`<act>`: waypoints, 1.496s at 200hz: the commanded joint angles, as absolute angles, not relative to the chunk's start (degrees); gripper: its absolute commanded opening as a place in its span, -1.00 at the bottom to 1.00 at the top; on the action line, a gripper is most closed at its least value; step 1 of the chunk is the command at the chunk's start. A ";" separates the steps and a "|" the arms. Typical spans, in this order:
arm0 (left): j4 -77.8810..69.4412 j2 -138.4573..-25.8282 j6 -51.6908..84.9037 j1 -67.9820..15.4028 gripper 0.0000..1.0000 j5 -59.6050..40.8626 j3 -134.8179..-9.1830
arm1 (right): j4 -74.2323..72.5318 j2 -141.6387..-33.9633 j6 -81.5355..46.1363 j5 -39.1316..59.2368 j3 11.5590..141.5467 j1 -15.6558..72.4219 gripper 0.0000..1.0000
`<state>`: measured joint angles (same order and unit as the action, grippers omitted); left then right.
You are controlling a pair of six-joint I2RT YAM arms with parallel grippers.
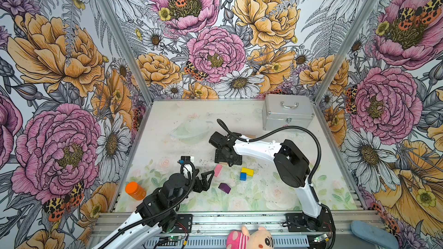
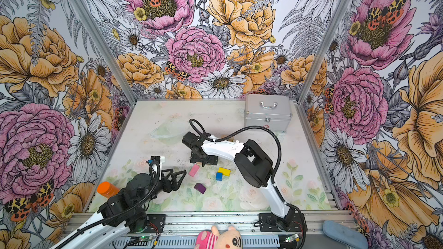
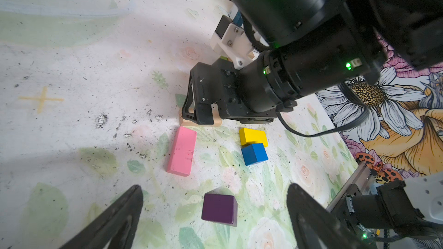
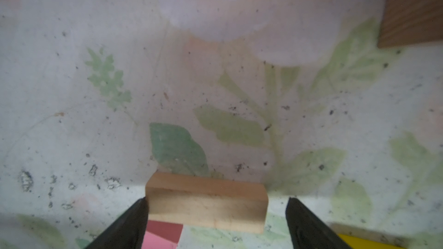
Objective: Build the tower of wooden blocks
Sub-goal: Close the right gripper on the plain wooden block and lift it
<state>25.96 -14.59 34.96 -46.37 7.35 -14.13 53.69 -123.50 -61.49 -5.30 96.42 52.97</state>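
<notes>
Wood blocks (image 1: pixel 243 176) lie loose at lower centre in both top views: pink block (image 1: pixel 217 170), yellow block (image 1: pixel 247 171) touching blue block (image 3: pixel 254 153), and purple block (image 1: pixel 224 188) lowest. The right gripper (image 4: pixel 217 202) stands spread around a flat tan bar (image 4: pixel 203 188) on the mat (image 1: pixel 263 195). The left gripper (image 3: pixel 214 188) gapes empty near the purple block.

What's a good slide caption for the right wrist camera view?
Open right gripper straddling a plain tan block on the floral mat.
</notes>
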 commanded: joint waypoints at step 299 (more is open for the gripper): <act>26.39 -13.27 34.28 -50.21 0.98 6.02 -15.32 | 52.56 -127.32 -61.00 -3.87 98.47 54.02 0.57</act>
